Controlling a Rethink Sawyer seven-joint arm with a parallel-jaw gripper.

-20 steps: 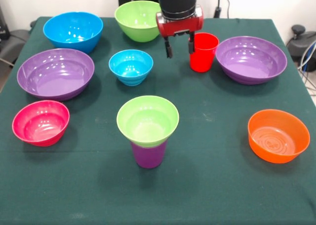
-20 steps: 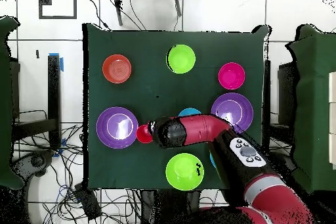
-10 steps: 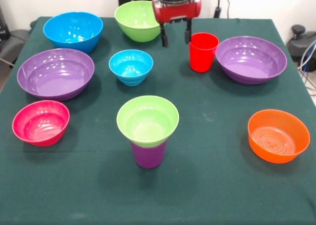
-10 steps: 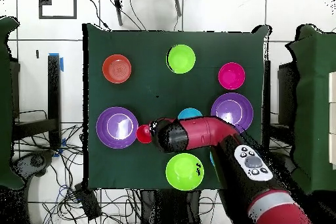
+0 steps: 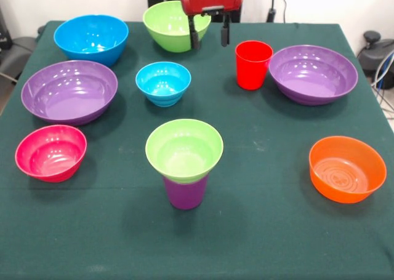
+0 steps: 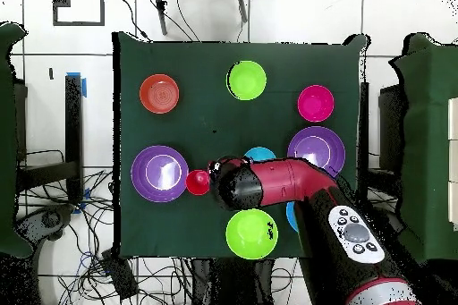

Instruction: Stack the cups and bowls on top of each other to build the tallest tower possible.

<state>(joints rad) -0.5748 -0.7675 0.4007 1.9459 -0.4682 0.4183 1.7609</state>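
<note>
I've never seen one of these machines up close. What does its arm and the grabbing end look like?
The arm is thick, rounded and glossy red with black joint sections, and a grey oval button panel sits on it. The gripper has a red boxy body with two thin dark fingers hanging below.

No text, label, brand, number or sign can be read in either view. The glossy plastic bowls, the red plastic cup (image 5: pixel 253 64) beside the gripper (image 5: pixel 209 39), and the dark green cloth-covered table (image 5: pixel 277 231) carry no writing that can be seen.
</note>
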